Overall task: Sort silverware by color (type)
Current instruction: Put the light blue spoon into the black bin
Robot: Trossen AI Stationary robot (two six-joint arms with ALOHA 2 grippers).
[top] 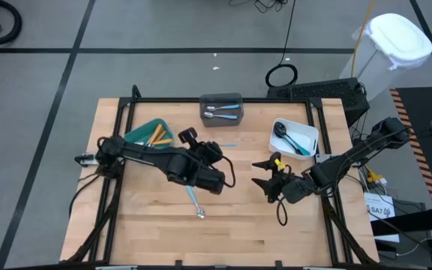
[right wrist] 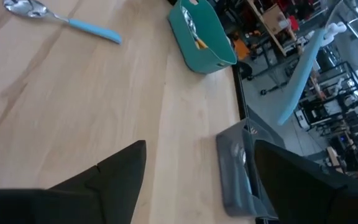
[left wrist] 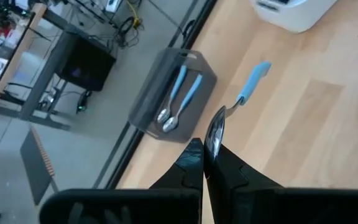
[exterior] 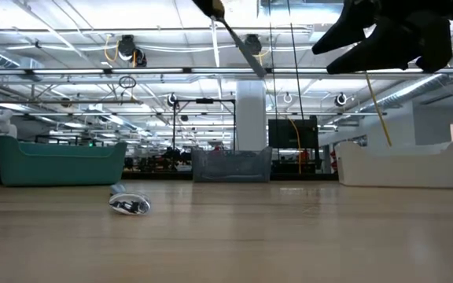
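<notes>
High view, reading from the left: the teal bin (top: 142, 132) holds orange-handled pieces, and the left gripper (top: 217, 182) hangs over mid-surface with its jaws clenched on the bowl of a blue-handled spoon (left wrist: 244, 93), the handle sticking out unsupported. That pinch on a smooth curved bowl looks thin; a quick swing toward the grey bin (top: 221, 107), where two matching blue spoons lie, could let the spoon pivot or slip free. A second blue-handled spoon (top: 194, 202) lies on the surface just below that arm and could be clipped on a low pass. Farther right, the right gripper (top: 267, 175) waits with jaws released beside the white bin (top: 311, 135), close enough that the arms could crowd each other.
</notes>
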